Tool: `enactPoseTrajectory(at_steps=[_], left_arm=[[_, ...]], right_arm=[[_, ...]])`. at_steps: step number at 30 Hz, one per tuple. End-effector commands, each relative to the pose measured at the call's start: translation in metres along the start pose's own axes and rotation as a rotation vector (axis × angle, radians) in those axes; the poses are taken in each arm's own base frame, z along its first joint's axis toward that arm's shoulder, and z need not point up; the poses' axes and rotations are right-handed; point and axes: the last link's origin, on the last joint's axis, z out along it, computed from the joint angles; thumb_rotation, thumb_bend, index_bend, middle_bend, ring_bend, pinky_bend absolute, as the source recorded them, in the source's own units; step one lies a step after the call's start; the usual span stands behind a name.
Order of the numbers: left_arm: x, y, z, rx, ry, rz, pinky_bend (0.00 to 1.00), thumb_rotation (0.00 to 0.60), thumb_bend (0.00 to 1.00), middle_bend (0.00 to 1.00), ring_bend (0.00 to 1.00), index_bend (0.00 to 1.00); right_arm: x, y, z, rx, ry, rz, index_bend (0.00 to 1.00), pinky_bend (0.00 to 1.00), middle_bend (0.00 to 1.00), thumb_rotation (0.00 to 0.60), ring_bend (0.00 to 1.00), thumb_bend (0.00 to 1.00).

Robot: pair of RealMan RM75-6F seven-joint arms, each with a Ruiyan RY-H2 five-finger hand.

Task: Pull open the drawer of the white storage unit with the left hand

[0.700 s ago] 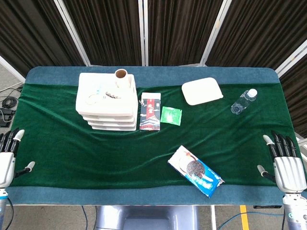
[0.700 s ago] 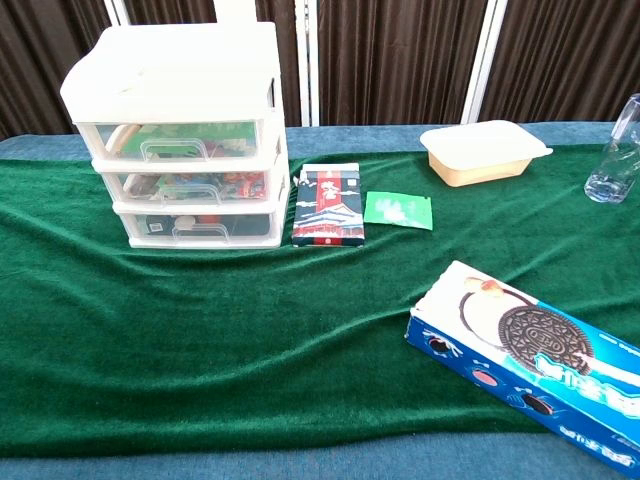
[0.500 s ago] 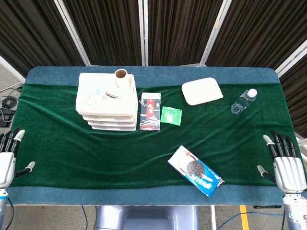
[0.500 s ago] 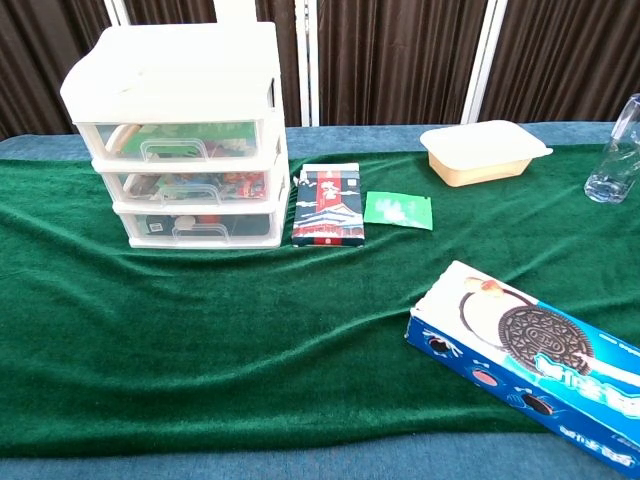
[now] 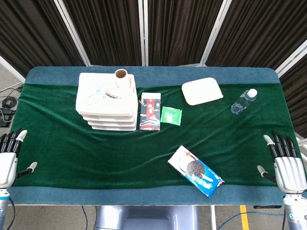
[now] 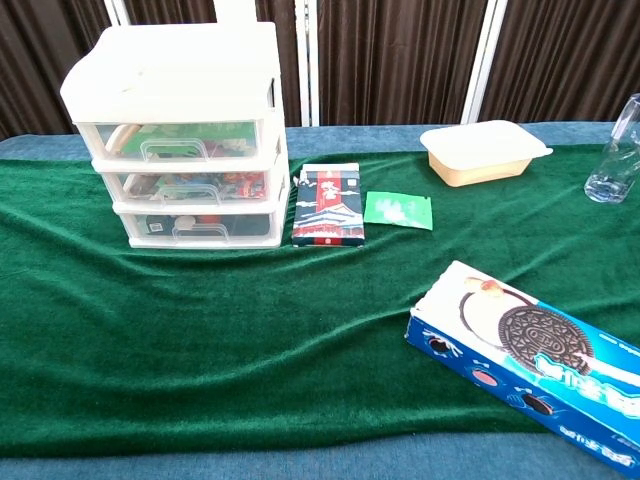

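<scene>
The white storage unit [image 5: 106, 101] [image 6: 182, 135] stands at the back left of the green cloth, with three clear drawers, all pushed in. Its top drawer handle [image 6: 174, 150] faces me in the chest view. My left hand [image 5: 8, 159] hovers at the table's near left corner, far from the unit, fingers spread and holding nothing. At the near right corner my right hand [image 5: 284, 160] is likewise spread and holds nothing. Neither hand shows in the chest view.
A dark snack packet [image 5: 150, 111] and a green sachet [image 5: 171, 115] lie right of the unit. A cream lidded container [image 5: 202, 90] and a water bottle [image 5: 243, 101] sit at the back right. A blue cookie box [image 5: 195, 171] lies near the front edge.
My left hand has barely moved. Everything else is as before.
</scene>
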Motion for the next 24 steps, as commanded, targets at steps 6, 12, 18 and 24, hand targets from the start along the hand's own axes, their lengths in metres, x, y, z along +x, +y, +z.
enactPoseTrajectory(at_steps=[6,12,18,24], left_arm=[[0.002,0.006,0.005,-0.009,0.040,-0.060,0.41,0.600,0.23,0.55,0.46,0.00],[-0.013,0.032,0.007,-0.092,-0.203,-0.378,0.59,0.600,0.38,0.83,0.71,0.07],[-0.037,0.050,0.021,-0.097,-0.400,-0.552,0.65,0.600,0.71,0.90,0.77,0.09],[-0.060,0.070,0.039,-0.050,-0.501,-0.722,0.70,0.600,0.86,0.94,0.81,0.13]], right_arm=[[0.001,0.001,0.000,-0.010,-0.014,0.017,0.09,0.05,0.00,0.600,0.00,0.08],[-0.001,-0.001,-0.002,-0.007,-0.044,0.022,0.08,0.05,0.00,0.600,0.00,0.08],[0.002,-0.001,-0.002,-0.006,-0.052,0.043,0.08,0.05,0.00,0.600,0.00,0.08],[0.004,0.000,-0.002,-0.006,-0.050,0.053,0.08,0.05,0.00,0.600,0.00,0.08]])
